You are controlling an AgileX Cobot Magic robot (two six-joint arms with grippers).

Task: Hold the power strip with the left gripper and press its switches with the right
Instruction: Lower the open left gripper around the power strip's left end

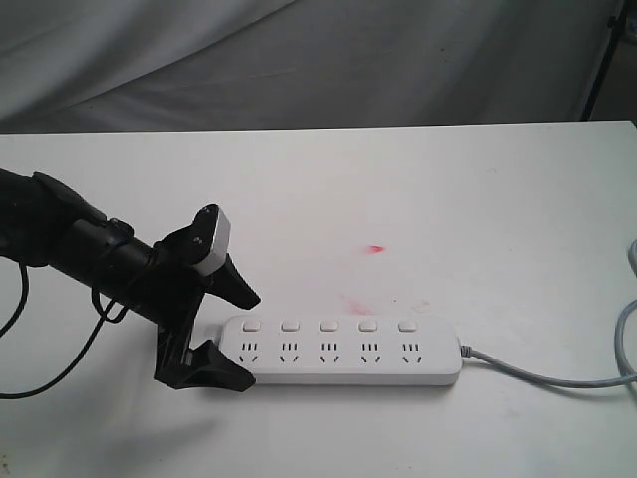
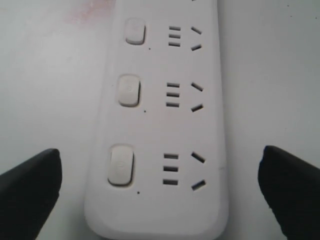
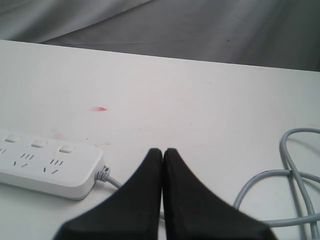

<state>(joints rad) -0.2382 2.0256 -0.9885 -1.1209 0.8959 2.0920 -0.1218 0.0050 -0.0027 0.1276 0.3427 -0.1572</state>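
Note:
The white power strip point(image 1: 338, 351) lies flat on the white table, its five switches point(image 1: 327, 326) in a row along the far side. My left gripper point(image 1: 244, 341) is open and straddles the strip's left end, one finger on each side. In the left wrist view the fingers point(image 2: 30, 190) stand clear of the strip point(image 2: 165, 125), with three switches point(image 2: 121, 165) showing. My right gripper point(image 3: 163, 152) is shut on nothing and hovers off the strip's cord end point(image 3: 45, 167). It is out of the exterior view.
The grey cord point(image 1: 557, 376) runs right from the strip and loops near the table's right edge point(image 3: 295, 175). A small red mark point(image 1: 376, 248) sits on the table behind the strip. Grey cloth point(image 1: 299, 60) hangs beyond the far edge.

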